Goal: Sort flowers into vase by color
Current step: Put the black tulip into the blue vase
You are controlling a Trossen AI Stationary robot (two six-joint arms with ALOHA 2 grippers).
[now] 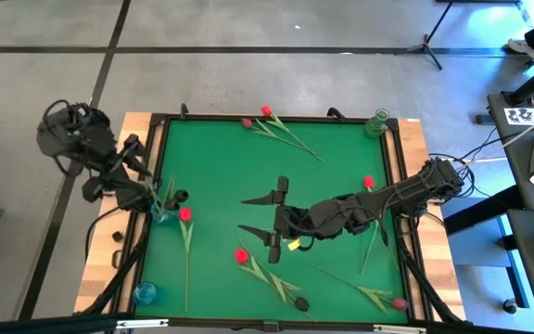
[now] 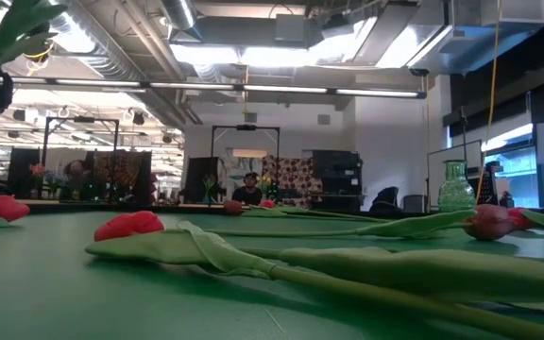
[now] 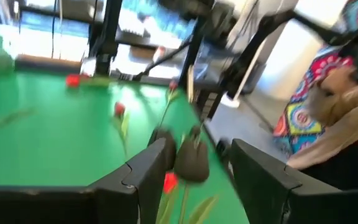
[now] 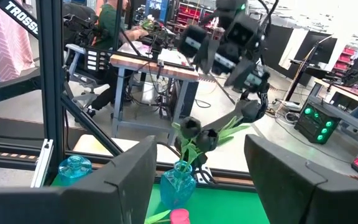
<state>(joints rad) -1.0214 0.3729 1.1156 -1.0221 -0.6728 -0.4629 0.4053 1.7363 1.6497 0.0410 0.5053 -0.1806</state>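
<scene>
Red tulips [image 1: 184, 214] [image 1: 241, 256] [image 1: 369, 183] and darker ones [image 1: 301, 302] [image 1: 399, 302] lie flat on the green mat. Another pair [image 1: 266, 111] lies at the far edge. A blue vase [image 1: 160, 215] at the mat's left edge holds dark tulips [image 4: 189, 126] upright by their stems. My left gripper [image 1: 151, 197] hovers open just above that vase. The dark heads [image 3: 191, 158] show in the gap between its fingers, and no touch is visible. Above the mat's middle, my right gripper [image 1: 260, 215] is open and holds nothing, pointing level toward the vase.
A second blue vase [image 1: 144, 294] stands at the near left corner and a green vase [image 1: 376, 122] at the far right corner. A raised dark frame [image 1: 248, 119] borders the mat. Loose stems and leaves cross the near right area [image 1: 341, 278].
</scene>
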